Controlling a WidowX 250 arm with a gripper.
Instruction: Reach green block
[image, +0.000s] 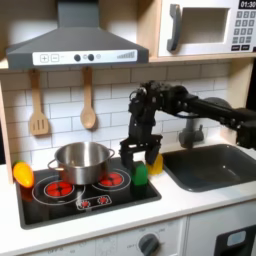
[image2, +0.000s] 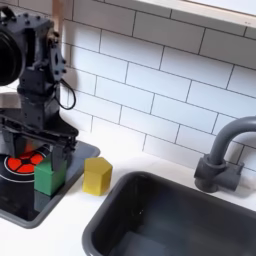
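Observation:
The green block (image: 141, 175) stands upright on the stove's front right corner, bright green in both exterior views (image2: 46, 180). My black gripper (image: 138, 157) hangs directly over it, open, with one finger on each side of the block's top (image2: 40, 158). The fingers do not press on the block. A yellow block (image: 156, 162) sits on the white counter just past the stove edge, to the green block's right in the second exterior view (image2: 97, 175). At the stove's far left in the first exterior view lies a yellow-orange piece (image: 22, 173).
A steel pot (image: 82, 160) stands on the black stove (image: 60, 200) left of the gripper in the first exterior view. A dark sink (image2: 120, 205) and grey faucet (image2: 225, 155) lie to the right. Wooden utensils (image: 88, 105) hang on the tiled wall.

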